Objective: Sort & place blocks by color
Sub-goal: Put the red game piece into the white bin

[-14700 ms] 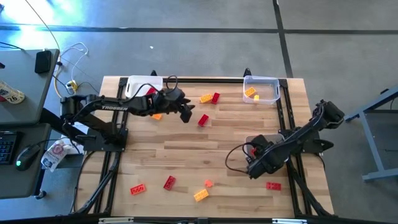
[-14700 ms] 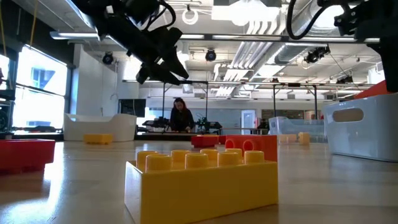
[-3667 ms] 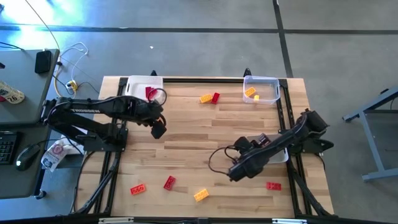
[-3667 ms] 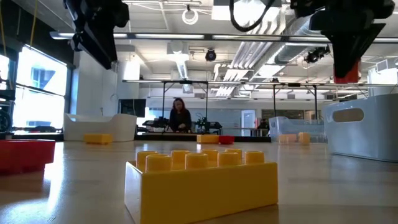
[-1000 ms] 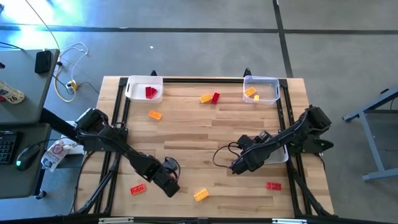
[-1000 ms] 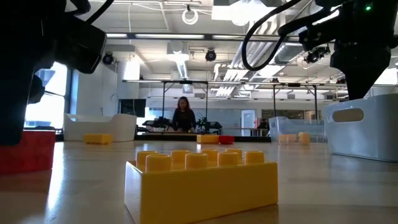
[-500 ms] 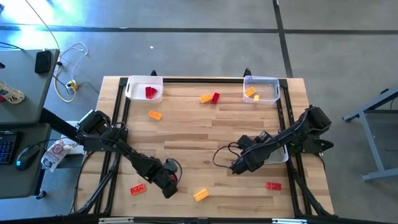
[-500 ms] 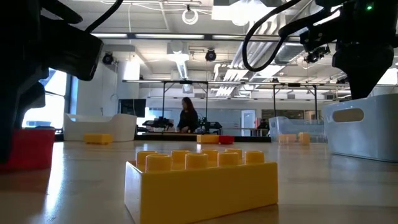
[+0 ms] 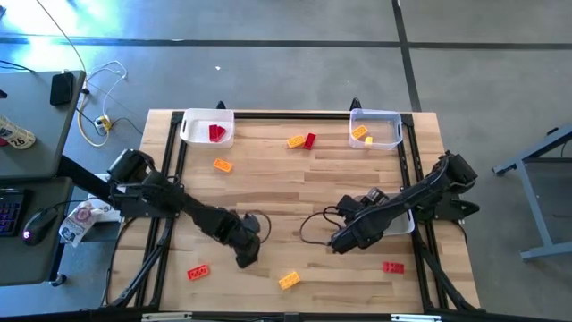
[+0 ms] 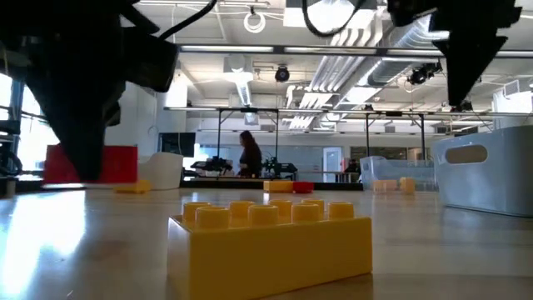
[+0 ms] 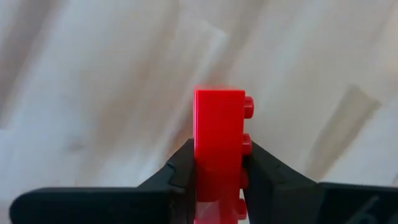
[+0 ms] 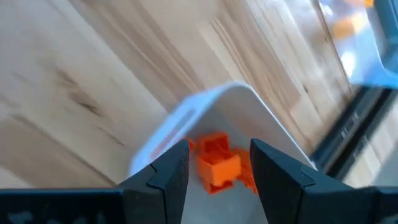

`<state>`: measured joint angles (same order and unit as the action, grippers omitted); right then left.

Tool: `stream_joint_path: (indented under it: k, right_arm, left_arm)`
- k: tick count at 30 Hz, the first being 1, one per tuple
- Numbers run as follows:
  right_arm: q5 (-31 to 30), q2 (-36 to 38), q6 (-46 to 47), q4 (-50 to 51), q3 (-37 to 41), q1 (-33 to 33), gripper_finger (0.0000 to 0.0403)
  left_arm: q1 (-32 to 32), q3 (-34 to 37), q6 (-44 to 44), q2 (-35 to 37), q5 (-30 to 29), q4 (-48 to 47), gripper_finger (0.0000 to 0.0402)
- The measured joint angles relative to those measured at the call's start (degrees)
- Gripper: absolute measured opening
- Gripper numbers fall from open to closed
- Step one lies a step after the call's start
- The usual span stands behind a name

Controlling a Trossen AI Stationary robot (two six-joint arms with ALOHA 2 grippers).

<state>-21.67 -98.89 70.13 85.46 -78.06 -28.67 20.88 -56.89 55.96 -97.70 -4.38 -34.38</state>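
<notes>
My left gripper (image 9: 246,257) hangs over the near middle of the table, shut on a red block (image 11: 217,124). The low view shows that block (image 10: 122,164) behind the dark fingers. My right gripper (image 9: 342,239) stands open above a white tray (image 12: 205,106) at the right. An orange block (image 12: 217,165) lies in that tray between and below the fingers, untouched. Loose blocks rest flat on the wood: a red one (image 9: 198,272), a yellow one (image 9: 289,281), a red one (image 9: 392,266) and an orange one (image 9: 222,165). My left gripper pinches the red block between its two fingers, one finger (image 11: 264,171) on the studded face (image 11: 248,144) and the other on the opposite flat face (image 11: 197,146). The fingers point steeply down from above. The block lies level between the fingertips, just clear of the table.
A white tray (image 9: 207,128) holding red blocks stands at the far left. A clear tray (image 9: 377,128) holding yellow ones stands at the far right. A yellow and a red block (image 9: 301,140) lie between them. The yellow block (image 10: 271,242) sits near the front edge.
My left gripper has shut on the red block, rolled about its own axis and lifted the block just off the table. My right gripper has risen a little above the white tray, its fingers now a little wider apart.
</notes>
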Motion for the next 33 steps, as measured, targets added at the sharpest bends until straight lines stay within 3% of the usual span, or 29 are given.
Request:
stream_joint_path:
  k: [7, 17, 24, 33]
  right_arm:
    - [-1.0, 0.0, -10.9, -8.4, -2.5, 0.5, 0.0155]
    - [3.3, 0.0, -27.6, -25.2, -2.5, 0.9, 0.0155]
    - [4.2, 0.0, -34.5, -32.7, -2.5, 1.3, 0.0155]
    - [2.7, 0.0, -37.8, -35.3, -2.5, 2.5, 0.0155]
  left_arm:
    - [-5.0, 0.0, -5.9, 6.8, -4.5, -7.0, 0.007]
    - [-15.3, -0.1, -13.4, 18.8, -14.3, -17.6, 0.0072]
    - [-26.2, -0.1, -17.8, 24.8, -20.1, -24.7, 0.0072]
    - [-43.5, -0.1, -25.7, 25.7, -20.3, -25.7, 0.0072]
